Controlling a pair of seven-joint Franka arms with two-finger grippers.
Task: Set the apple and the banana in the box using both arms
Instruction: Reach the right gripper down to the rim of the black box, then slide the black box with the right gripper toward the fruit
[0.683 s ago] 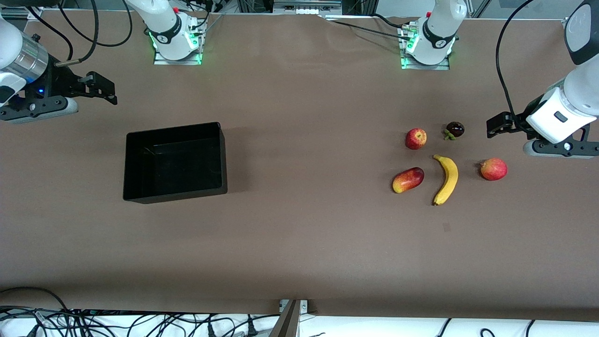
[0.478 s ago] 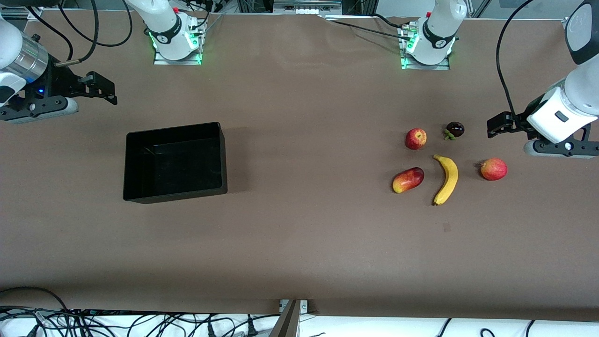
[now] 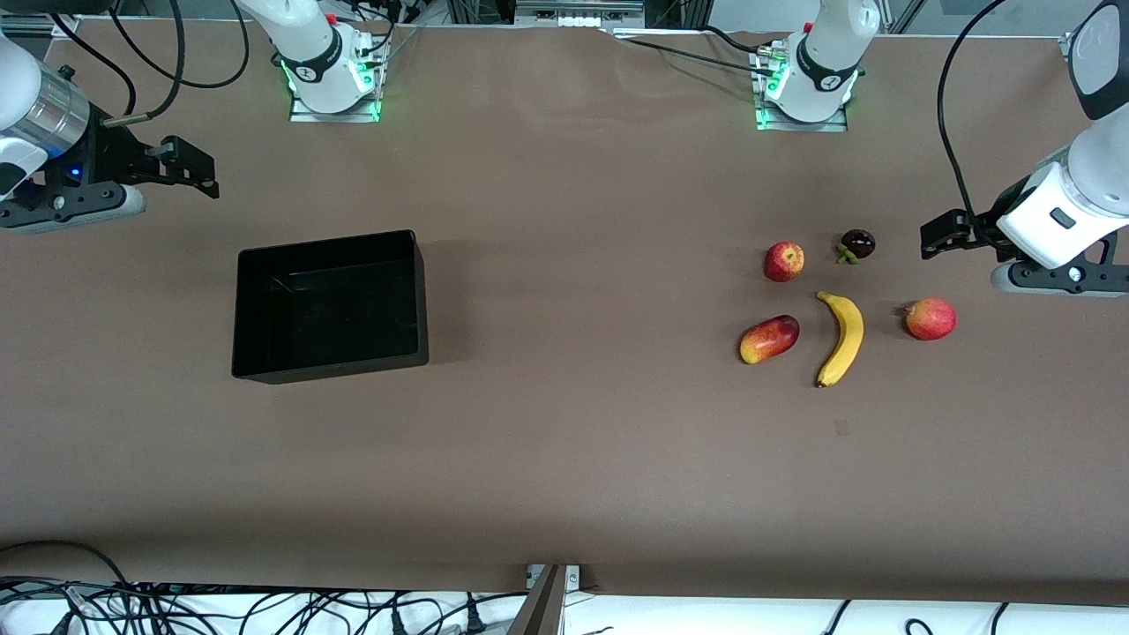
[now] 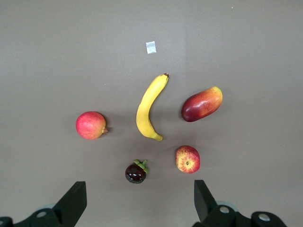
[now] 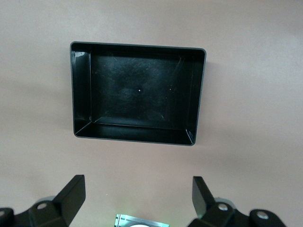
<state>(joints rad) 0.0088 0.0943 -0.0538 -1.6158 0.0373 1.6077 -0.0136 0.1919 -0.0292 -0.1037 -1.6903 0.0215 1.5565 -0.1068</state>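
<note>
The apple (image 3: 783, 261), red with a pale yellow top, lies on the brown table, with the yellow banana (image 3: 842, 338) nearer the front camera. My left wrist view shows both the apple (image 4: 187, 159) and the banana (image 4: 149, 108). My left gripper (image 3: 937, 238) hangs open and empty over the table at the left arm's end, apart from the fruit; its fingers (image 4: 75, 198) stand wide. The black box (image 3: 331, 368) sits empty toward the right arm's end. My right gripper (image 3: 190, 168) hovers open and empty, off the box's (image 5: 80, 90) rim.
Around the apple and banana lie a dark mangosteen (image 3: 856, 244), a red-and-yellow mango (image 3: 768, 339) and a pinkish-red round fruit (image 3: 930, 318). A small pale tape mark (image 3: 841, 428) sits on the table nearer the camera. The arm bases (image 3: 331, 75) stand along the table's edge.
Both hands have drifted only very slightly. The fruit and the box lie where they were.
</note>
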